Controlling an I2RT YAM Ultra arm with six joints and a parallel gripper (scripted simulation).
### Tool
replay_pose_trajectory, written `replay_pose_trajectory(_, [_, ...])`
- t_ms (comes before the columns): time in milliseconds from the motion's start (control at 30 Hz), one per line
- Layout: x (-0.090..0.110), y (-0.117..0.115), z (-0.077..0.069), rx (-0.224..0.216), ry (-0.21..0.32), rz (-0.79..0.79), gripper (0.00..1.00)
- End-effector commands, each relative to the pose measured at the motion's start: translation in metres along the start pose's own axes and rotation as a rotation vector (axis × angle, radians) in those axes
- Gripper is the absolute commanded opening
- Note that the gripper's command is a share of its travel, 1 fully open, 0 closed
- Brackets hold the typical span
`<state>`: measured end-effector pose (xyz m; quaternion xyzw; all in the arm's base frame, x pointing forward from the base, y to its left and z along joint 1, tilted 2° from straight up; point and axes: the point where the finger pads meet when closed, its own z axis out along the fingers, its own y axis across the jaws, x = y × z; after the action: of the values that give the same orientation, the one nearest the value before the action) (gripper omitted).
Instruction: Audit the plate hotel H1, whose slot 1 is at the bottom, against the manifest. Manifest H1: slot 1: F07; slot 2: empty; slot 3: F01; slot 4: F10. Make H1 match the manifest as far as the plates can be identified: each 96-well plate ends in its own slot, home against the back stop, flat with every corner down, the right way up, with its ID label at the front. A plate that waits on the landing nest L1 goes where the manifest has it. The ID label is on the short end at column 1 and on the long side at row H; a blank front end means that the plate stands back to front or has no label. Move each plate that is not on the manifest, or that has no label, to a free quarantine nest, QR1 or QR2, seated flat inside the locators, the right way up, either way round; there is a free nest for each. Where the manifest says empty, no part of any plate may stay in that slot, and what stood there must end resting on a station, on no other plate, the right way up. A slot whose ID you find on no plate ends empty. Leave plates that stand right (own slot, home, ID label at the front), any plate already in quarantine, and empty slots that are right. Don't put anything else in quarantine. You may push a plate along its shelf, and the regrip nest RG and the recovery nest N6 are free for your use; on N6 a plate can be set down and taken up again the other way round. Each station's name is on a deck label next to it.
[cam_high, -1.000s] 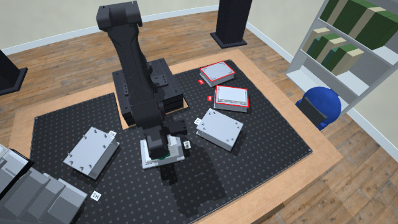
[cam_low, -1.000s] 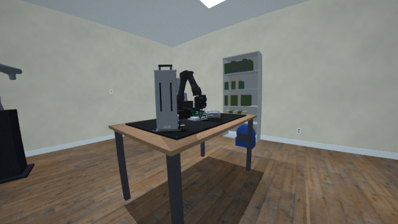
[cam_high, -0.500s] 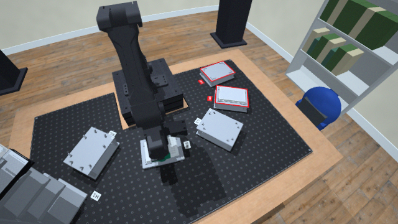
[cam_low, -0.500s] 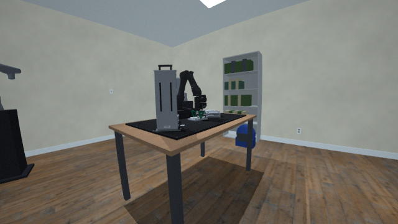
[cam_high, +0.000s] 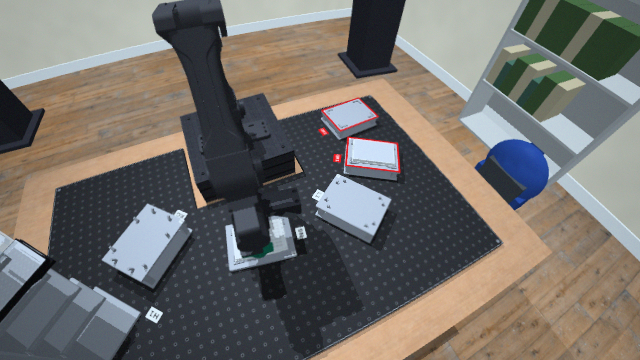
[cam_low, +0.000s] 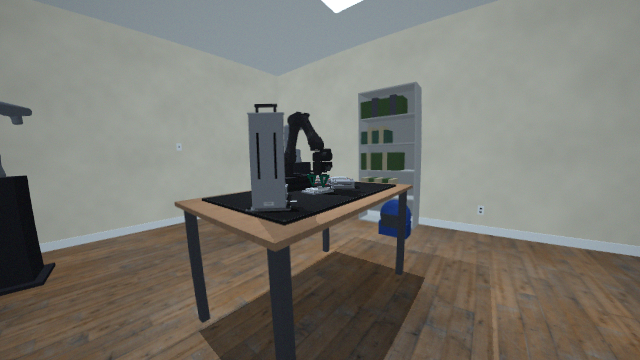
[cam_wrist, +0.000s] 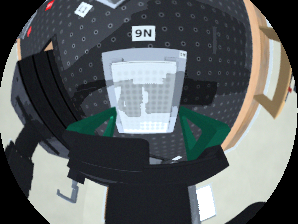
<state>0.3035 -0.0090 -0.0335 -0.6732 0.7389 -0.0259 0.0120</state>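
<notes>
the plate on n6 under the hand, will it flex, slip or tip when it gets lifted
The plate looks like a rigid moulded block with a well grid, so it probably won't flex. Its side walls look smooth, so the open hand could slip unless it closes squarely. It sits low and flat on the N6 nest, so tipping seems unlikely.

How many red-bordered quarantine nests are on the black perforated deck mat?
2. The far red-bordered nest appears bare; the nearer red-bordered nest holds a pale well plate. Both sit right of the arm; none seems hidden.
</notes>
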Motion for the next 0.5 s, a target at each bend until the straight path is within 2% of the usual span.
replay_pose_trajectory(0, [0.000, 0.001, -0.015, -0.004, -0.002, 0.000, 1.00])
replay_pose_trajectory(167, [0.000, 0.001, -0.032, -0.004, -0.002, 0.000, 1.00])
replay_pose_trajectory(233, [0.000, 0.001, -0.032, -0.004, -0.002, 0.000, 1.00])
replay_pose_trajectory(400, [0.000, 0.001, -0.048, -0.004, -0.002, 0.000, 1.00])
replay_pose_trajectory(467, [0.000, 0.001, -0.051, -0.004, -0.002, 0.000, 1.00])
